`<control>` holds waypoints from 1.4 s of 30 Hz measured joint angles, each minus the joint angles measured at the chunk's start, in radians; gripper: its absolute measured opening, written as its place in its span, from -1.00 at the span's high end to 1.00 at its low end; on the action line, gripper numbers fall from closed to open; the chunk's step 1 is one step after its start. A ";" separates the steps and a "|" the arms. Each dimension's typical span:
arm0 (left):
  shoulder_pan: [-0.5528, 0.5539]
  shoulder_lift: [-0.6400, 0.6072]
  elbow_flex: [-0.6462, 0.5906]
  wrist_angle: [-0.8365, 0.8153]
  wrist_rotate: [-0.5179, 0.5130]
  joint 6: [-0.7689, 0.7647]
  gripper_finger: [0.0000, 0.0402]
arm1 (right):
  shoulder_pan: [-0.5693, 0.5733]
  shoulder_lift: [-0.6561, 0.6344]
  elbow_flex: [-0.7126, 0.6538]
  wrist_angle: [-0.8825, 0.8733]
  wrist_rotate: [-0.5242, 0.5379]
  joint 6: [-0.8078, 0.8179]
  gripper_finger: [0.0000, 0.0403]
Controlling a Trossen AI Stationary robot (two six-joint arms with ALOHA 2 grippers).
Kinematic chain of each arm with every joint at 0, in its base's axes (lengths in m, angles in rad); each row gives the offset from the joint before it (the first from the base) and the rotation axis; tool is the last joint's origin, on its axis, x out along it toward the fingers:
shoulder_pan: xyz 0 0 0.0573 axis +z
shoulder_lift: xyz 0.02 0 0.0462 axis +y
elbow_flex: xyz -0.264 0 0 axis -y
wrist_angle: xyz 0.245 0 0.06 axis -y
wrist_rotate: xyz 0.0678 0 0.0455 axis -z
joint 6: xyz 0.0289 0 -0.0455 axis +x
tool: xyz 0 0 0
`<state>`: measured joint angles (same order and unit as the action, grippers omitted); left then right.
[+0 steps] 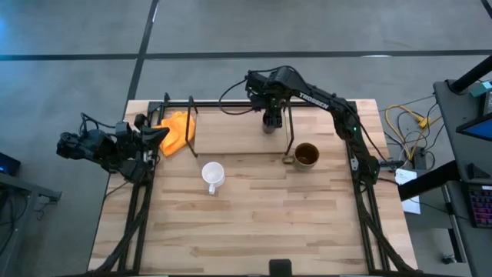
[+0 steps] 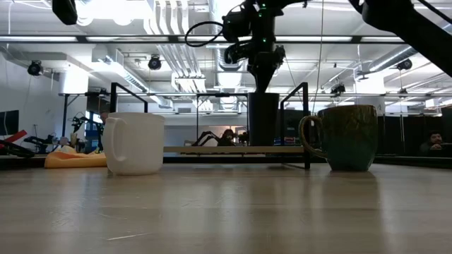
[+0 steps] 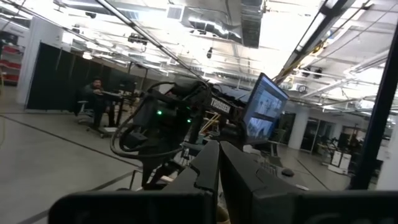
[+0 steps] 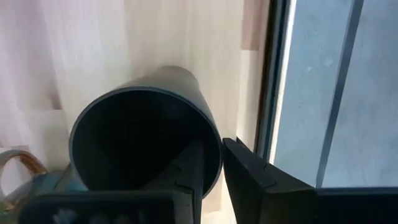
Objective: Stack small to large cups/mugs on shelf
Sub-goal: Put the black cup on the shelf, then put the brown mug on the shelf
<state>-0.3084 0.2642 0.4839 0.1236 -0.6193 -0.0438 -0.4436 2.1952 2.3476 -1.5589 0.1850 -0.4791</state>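
The small black cup (image 1: 269, 126) stands upright on the shelf's wooden board (image 1: 231, 135) near its right end; it also shows in the low view (image 2: 263, 118). My right gripper (image 1: 270, 115) is above it, shut on its rim. The brown mug (image 1: 307, 155) stands on the table just off the shelf's right front corner. The white mug (image 1: 213, 175) stands on the table in front of the shelf. My left gripper (image 1: 157, 135) waits shut and empty at the table's left edge, beside the orange cloth (image 1: 178, 129). My right gripper holds the black cup by its rim wall (image 4: 214, 163), one finger inside the cup (image 4: 186, 177) and one outside (image 4: 249, 180). The fingers come from above, pointing down. The cup stays upright, with its base (image 2: 263, 144) at the shelf board.
The shelf's thin black rods (image 1: 290, 131) stand close beside the cup and the brown mug. The orange cloth lies at the shelf's left end. The table's near half (image 1: 254, 231) is bare wood.
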 joint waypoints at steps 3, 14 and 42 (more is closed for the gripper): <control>0.000 0.000 0.000 0.000 -0.012 0.002 1.00 | -0.017 0.000 0.000 0.005 0.025 0.000 0.73; 0.000 0.000 0.000 -0.001 -0.020 0.002 1.00 | -0.051 0.000 0.000 0.031 0.026 -0.003 0.73; 0.000 0.001 0.000 -0.003 -0.044 -0.001 1.00 | 0.164 -0.473 -0.135 -0.011 -0.242 0.704 0.73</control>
<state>-0.3084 0.2649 0.4839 0.1204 -0.6636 -0.0452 -0.2793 1.7227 2.2128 -1.5696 -0.0573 0.2248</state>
